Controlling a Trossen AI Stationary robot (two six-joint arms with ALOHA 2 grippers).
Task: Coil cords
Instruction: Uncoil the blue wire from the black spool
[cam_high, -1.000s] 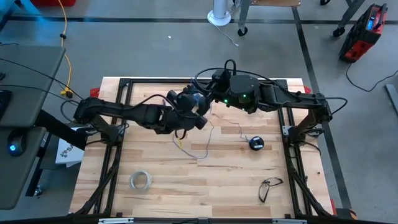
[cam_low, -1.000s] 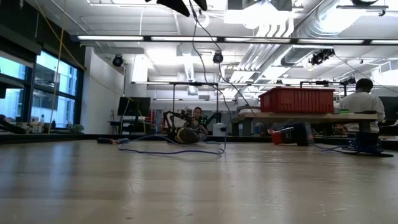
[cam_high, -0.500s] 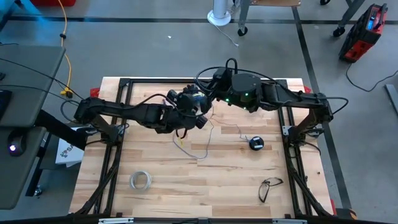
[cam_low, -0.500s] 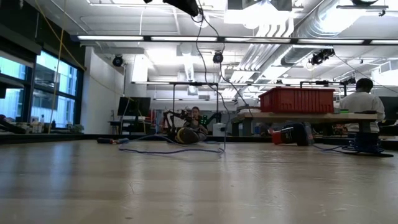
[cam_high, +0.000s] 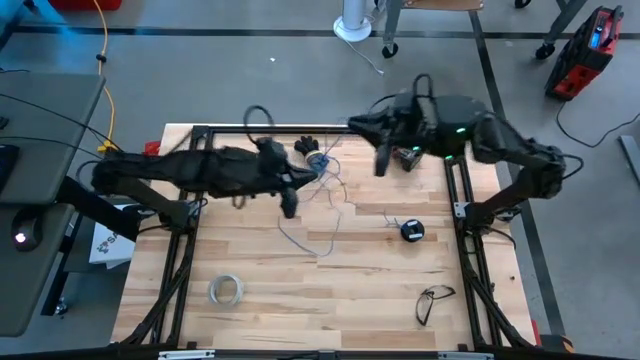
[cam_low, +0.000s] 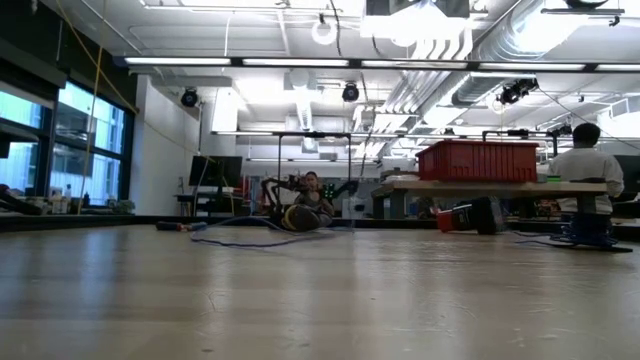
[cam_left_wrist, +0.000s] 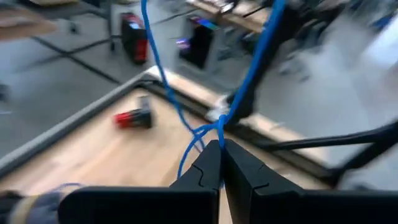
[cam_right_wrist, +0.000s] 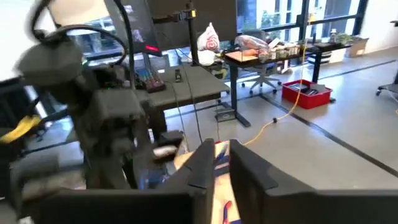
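Observation:
The thin bluish wire (cam_high: 330, 190) runs in loose loops over the table's far middle to the small dark spool (cam_high: 412, 230), which lies flat on the boards. A small bundle of its turns (cam_high: 318, 160) lies on the table just right of my left gripper (cam_high: 308, 153), which is shut on the wire (cam_left_wrist: 214, 130). My right gripper (cam_high: 381, 160) is a little to the right of the bundle. Its fingers are nearly together, with a blue strand (cam_right_wrist: 221, 157) between them. In the low view the wire (cam_low: 270, 241) lies far back on the table. My left gripper pinches the wire between its two fingertips (cam_left_wrist: 211, 152). The pinch is where several blue strands cross (cam_left_wrist: 219, 124). Strands rise from the pinch, and others drop slack to the table. My right gripper has a blue strand (cam_right_wrist: 219, 163) in the narrow gap between its fingers (cam_right_wrist: 200, 167). Which part of the wire this is does not show.
A whitish ring of tape (cam_high: 227, 290) lies near the front left. A pair of glasses (cam_high: 432, 300) lies at the front right. Black frame rails (cam_high: 185, 250) run along both table sides. A small red object (cam_high: 150, 148) sits at the far left corner.
The two grippers were close together over the table's far middle and have drawn apart. My right gripper has swung toward the right and far edge. My left arm has pulled back toward the left and turned. The wire strand that hung down in the low view has gone from there.

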